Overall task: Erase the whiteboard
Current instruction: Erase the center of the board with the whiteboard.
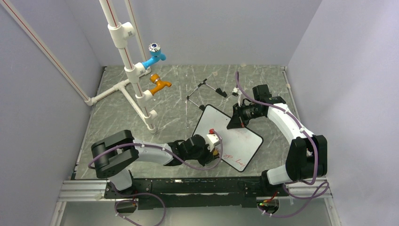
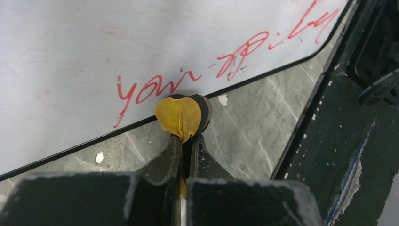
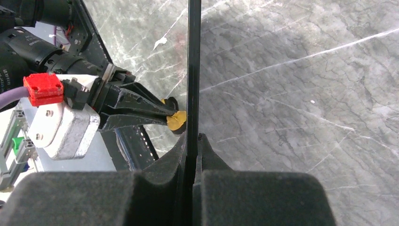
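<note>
The whiteboard (image 1: 241,141) is white with a thin black frame and lies slanted on the table's middle, red handwriting (image 2: 160,87) along its near edge. My left gripper (image 1: 217,150) (image 2: 187,137) is shut on a small yellow-black eraser (image 2: 179,117), which rests against the board's frame just below the writing. My right gripper (image 1: 234,123) (image 3: 193,140) is shut on the board's far edge. In the right wrist view that edge is a black vertical strip (image 3: 193,56), with the eraser (image 3: 177,121) at its left side.
A white pipe stand (image 1: 126,87) with a blue tap (image 1: 154,57) and an orange tap (image 1: 160,85) rises at the back left. Black wire easel feet (image 1: 205,89) lie behind the board. The black base rail (image 1: 188,186) runs along the marbled table's near edge. Walls enclose three sides.
</note>
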You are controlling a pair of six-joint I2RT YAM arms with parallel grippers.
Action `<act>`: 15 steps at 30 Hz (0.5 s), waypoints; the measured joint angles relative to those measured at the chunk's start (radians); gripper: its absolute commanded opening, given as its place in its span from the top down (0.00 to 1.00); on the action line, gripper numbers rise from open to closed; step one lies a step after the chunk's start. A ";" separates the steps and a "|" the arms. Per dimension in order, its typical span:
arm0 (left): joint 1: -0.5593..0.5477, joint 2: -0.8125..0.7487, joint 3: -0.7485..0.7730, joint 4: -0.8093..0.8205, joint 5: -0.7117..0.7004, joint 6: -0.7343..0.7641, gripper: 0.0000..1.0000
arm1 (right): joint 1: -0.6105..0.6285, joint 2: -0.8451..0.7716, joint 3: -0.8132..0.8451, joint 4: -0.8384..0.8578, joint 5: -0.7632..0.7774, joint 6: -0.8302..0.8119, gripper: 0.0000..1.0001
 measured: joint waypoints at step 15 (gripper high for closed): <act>0.092 -0.082 -0.064 0.013 -0.217 -0.096 1.00 | -0.003 0.000 0.000 0.005 0.005 0.008 1.00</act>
